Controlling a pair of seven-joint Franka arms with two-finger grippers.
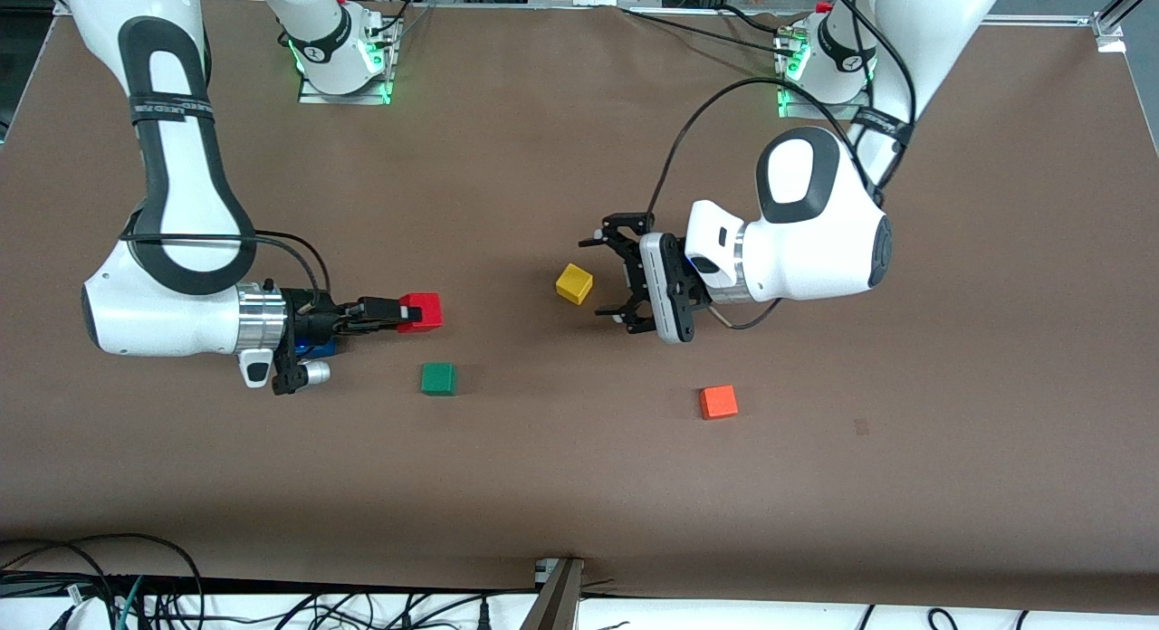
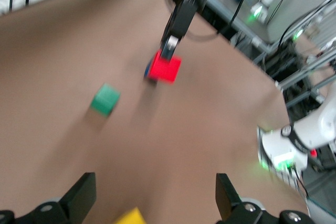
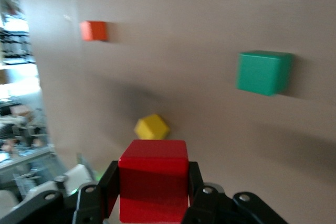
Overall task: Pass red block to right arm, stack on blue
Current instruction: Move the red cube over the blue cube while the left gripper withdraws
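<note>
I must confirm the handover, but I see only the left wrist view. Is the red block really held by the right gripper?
Observer: Yes. The right wrist view shows the right gripper shut on the red block, one finger on each side.
Operator: Where is the blue block? I see almost nothing of it.
Observer: The blue block lies on the table under the right arm's wrist, mostly hidden by it.
Operator: And my left gripper?
Observer: The left gripper is open and empty, over the table beside the yellow block.
</note>
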